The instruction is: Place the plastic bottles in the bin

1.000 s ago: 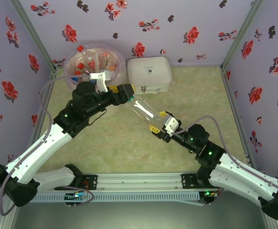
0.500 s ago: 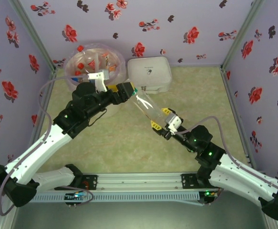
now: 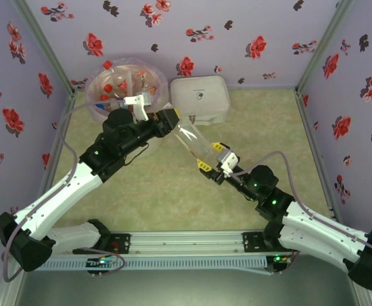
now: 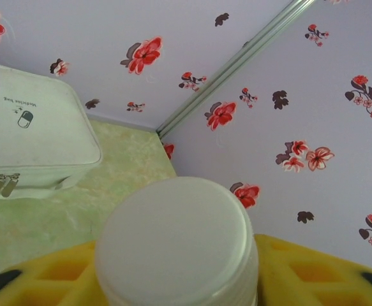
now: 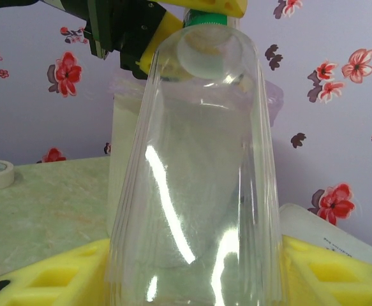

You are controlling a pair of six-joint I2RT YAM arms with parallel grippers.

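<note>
Well, the job looks nearly finished from where I sit. The bin stands at the back left of the desk, and a pile of bottles with red caps already lies inside its bag. Just beside it to the right sits the white case, which has no part in this. One clear bottle is out of the bin, held in the air between the two arms, well above the desk and slanting from near the bin's right side down toward the middle. The right jaws are clamped on its lower end; in the right wrist view the body of the bottle rises from between the yellow pads toward the other arm. The left jaws are at the neck end: in the left wrist view a pale round cap sits between that arm's yellow pads, which are still closing around it and do not grip it yet. I read this as a handover, with both arms at the same bottle. What remains, by my judgement, is for the left jaws to finish closing, for the right jaws to let go, for the left arm to carry the bottle over the bin's rim, and for it to be dropped in. From above, this seems to be the one bottle left outside.
</note>
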